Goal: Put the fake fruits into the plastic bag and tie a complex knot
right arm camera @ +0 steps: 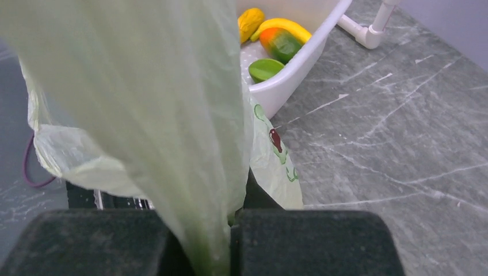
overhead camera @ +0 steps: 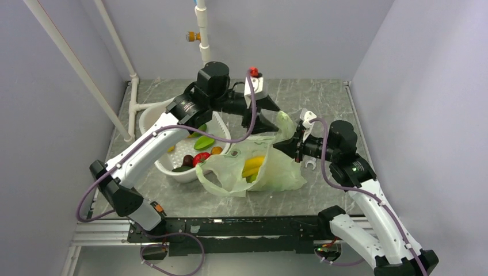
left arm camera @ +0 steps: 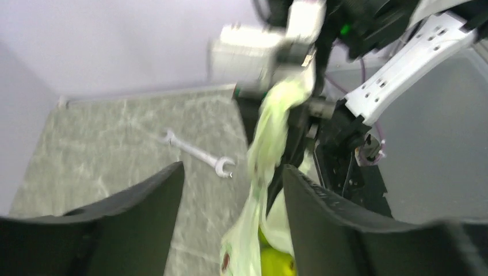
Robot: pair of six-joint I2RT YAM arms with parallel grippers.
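Observation:
The pale-green plastic bag (overhead camera: 270, 169) lies at the table's middle with its mouth open to the left and yellow bananas (overhead camera: 253, 167) inside. My right gripper (overhead camera: 286, 145) is shut on the bag's upper handle, and in the right wrist view (right arm camera: 224, 244) the film (right arm camera: 144, 86) runs up from between its pads. My left gripper (overhead camera: 277, 119) is open. In the left wrist view (left arm camera: 233, 178) a stretched strip of the bag (left arm camera: 266, 144) hangs between its fingers, close to the right one. Other fake fruits (overhead camera: 201, 150) lie in the white basin (overhead camera: 151, 115). No knot shows.
A small wrench (left arm camera: 198, 152) lies on the marble table beside the bag, and it also shows in the top view (overhead camera: 309, 166). The basin (right arm camera: 296, 72) holds a banana (right arm camera: 282, 26), a mango (right arm camera: 282, 44) and a green fruit (right arm camera: 265, 69). White pipes run along the left wall.

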